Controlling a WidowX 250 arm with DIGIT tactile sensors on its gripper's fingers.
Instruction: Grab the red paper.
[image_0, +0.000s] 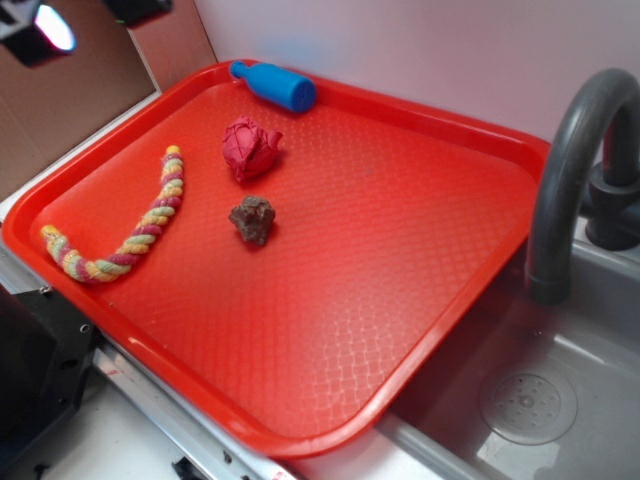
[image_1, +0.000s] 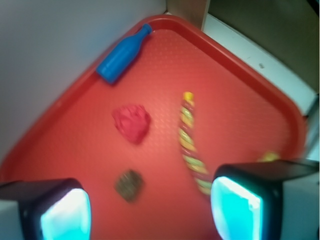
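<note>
Hovering wide open, the pincer (image_1: 150, 210) is best centred over the red paper (image_1: 131, 122), clear of the brown lump (image_1: 129, 184)

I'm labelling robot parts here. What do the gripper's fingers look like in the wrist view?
The gripper has two blocky black fingers, each with a glossy pad facing inward that glows cyan-white. No cables or markings are visible.
</note>
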